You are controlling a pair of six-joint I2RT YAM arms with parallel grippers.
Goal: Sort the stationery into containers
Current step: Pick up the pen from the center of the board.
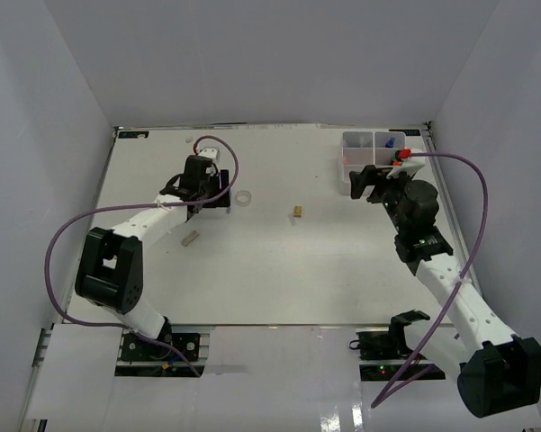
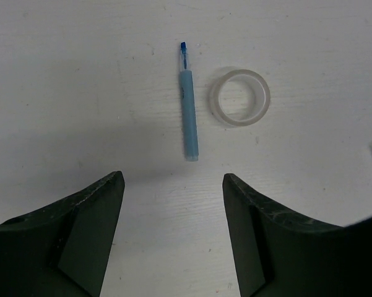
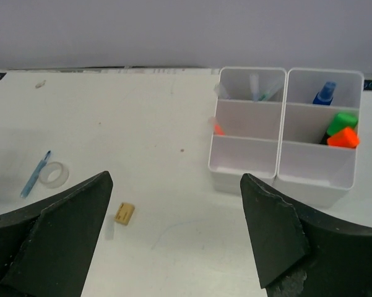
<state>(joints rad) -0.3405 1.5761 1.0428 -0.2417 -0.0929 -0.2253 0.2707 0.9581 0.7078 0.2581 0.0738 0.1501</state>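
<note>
The thin blue pen (image 2: 189,111) lies flat on the white counter (image 1: 279,270) just left of the clear tape ring (image 2: 239,97), close to it but not touching. The left hand (image 2: 173,178) hangs over the pen's near end with one jaw on each side of the barrel's line. That placement looks deliberate to me: closing there would pinch across the slim barrel, not along it, and would leave the ring alone. For now this hand is parted wide, holds nothing and touches neither pen nor ring

Well to the right of the ring and farther back, two white three-compartment plastic boxes stand side by side, the left box (image 3: 242,173) and the right box (image 3: 312,179). In the right box, a green-capped marker (image 3: 342,120) and an orange-capped marker (image 3: 343,137) share the middle compartment, and a blue-capped bottle (image 3: 325,93) stands in the far one. The right hand (image 3: 176,179) hovers in front of them, jaws spread wide and empty

A small tan block (image 3: 124,213) lies to the right of the ring, and a small grey block (image 1: 189,239) lies to its near left; both are unsorted
</note>
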